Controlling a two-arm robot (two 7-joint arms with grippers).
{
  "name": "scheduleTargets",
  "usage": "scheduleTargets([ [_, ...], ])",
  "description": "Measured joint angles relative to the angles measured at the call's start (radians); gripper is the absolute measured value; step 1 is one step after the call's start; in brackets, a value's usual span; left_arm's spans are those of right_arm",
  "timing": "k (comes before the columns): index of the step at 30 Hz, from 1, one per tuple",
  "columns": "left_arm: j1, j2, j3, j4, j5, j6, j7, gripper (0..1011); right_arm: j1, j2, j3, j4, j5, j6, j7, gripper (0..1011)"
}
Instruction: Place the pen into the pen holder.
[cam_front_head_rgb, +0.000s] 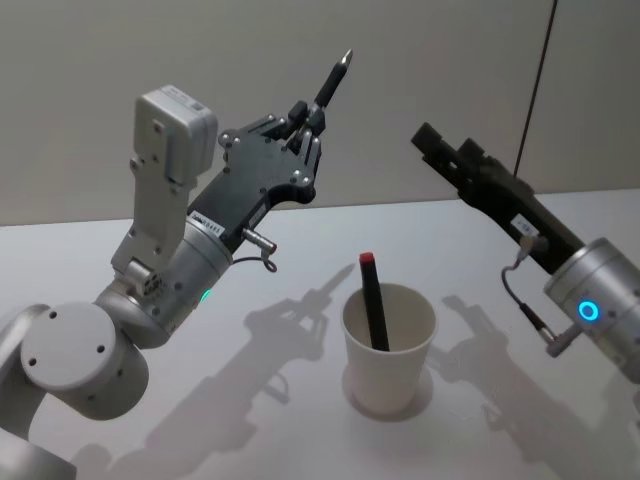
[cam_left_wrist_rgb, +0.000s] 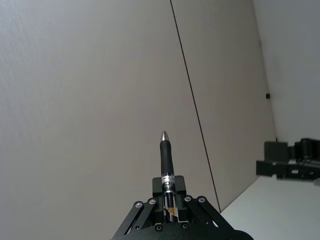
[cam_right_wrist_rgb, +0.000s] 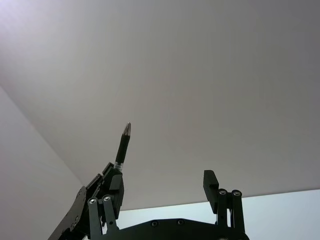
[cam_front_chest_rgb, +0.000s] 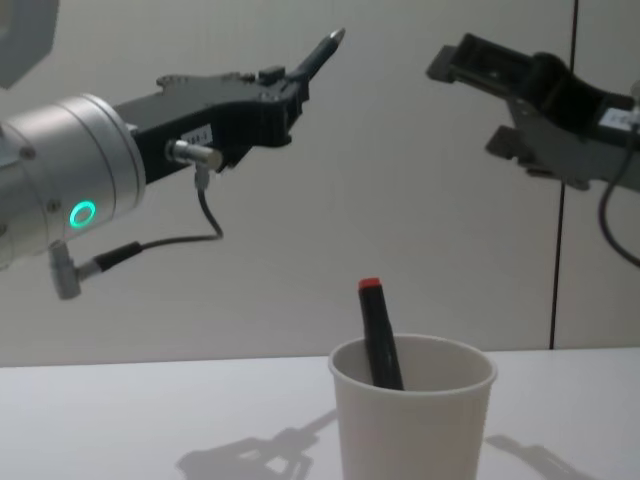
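My left arm is raised above the table (cam_front_head_rgb: 250, 430), its left gripper (cam_front_head_rgb: 305, 125) pinching the black pen (cam_front_head_rgb: 330, 85) by the barrel, silver tip slanting up. Below, the white pen holder (cam_front_head_rgb: 400, 385) has a red-capped marker (cam_front_head_rgb: 375, 305) leaning inside. The right gripper (cam_front_head_rgb: 440, 145) hangs raised on the opposite side, fingers spread, holding nothing.

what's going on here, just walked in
The left claw is shut on a black pen, held tip-up high above the table. The white paper cup below already has a red-capped black pen leaning in it. The right claw hovers open and empty, also raised.
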Motion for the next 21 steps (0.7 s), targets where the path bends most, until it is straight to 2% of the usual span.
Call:
scheduleTargets([
  [12,-0.014,-0.002,-0.008,0.004,-0.027,-0.029,-0.044,139,0.071,-0.057,-0.021,0.044,0.085,0.097,-0.012,1001],
  [21,-0.017,-0.002,-0.011,0.004,-0.037,-0.037,-0.060,139,0.143,-0.108,-0.028,0.075,0.187,0.134,-0.005,1002],
])
